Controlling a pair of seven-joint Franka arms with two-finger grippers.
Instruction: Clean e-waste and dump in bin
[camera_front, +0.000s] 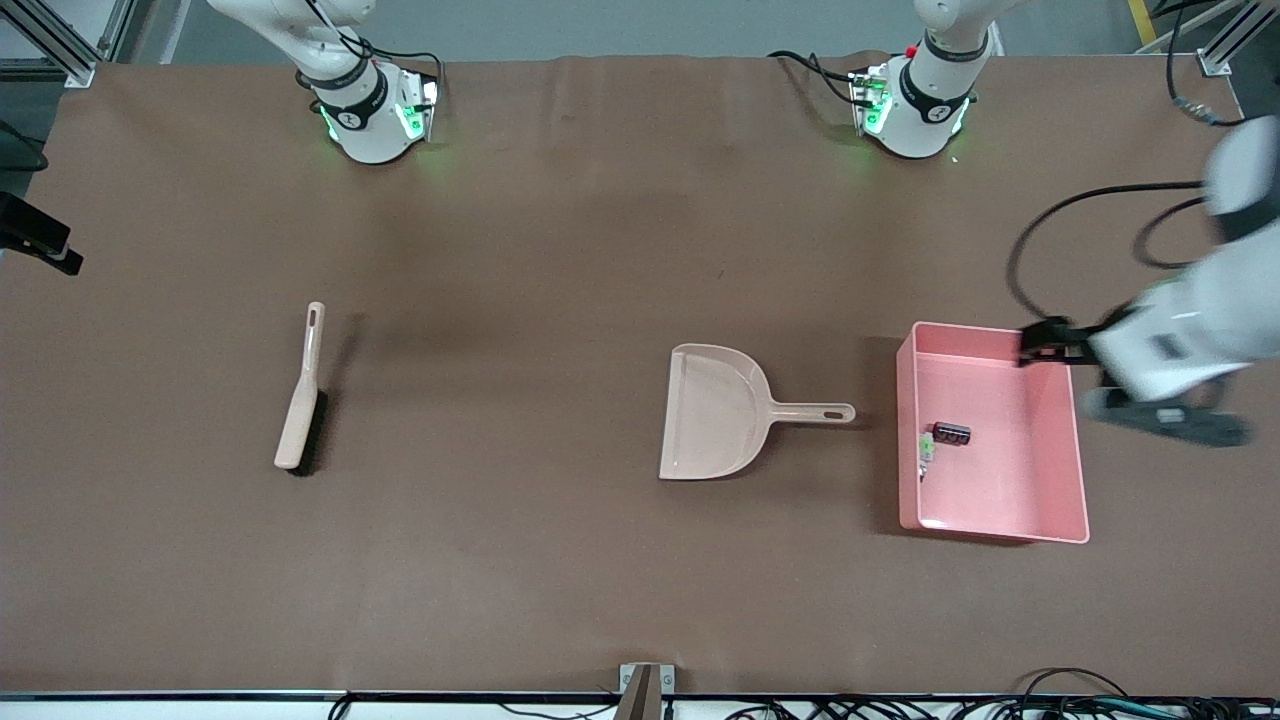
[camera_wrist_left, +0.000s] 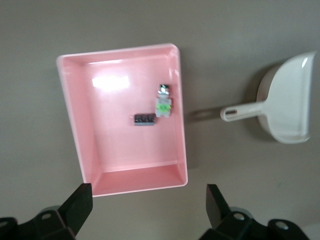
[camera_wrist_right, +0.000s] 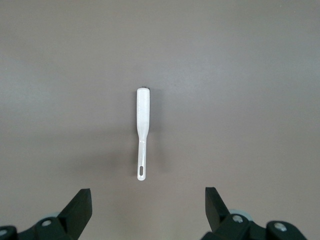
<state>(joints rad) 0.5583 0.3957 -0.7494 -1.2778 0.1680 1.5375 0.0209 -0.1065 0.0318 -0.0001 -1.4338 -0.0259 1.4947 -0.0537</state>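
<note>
The e-waste lies inside the pink bin (camera_front: 1020, 480) toward the left arm's end of the table: a dark blackish piece (camera_front: 951, 434) and a white-grey part with green bits (camera_front: 927, 452). The left wrist view shows the bin (camera_wrist_left: 115, 150) from above, with the dark piece (camera_wrist_left: 144, 119) and the white-green part (camera_wrist_left: 163, 104) in it. My left gripper (camera_front: 1100, 385) (camera_wrist_left: 149, 207) hangs open and empty, high above the table just off a short wall of the bin. My right gripper (camera_wrist_right: 148, 210) is at the left edge of the front view. It is open and empty, high over the table near the brush.
A beige dustpan (camera_front: 715, 410) (camera_wrist_left: 292, 102) lies empty beside the bin, handle pointing at it. A beige brush (camera_front: 300, 395) (camera_wrist_right: 143, 120) lies toward the right arm's end of the table. Black cables loop above the bin's corner nearest the left arm's base.
</note>
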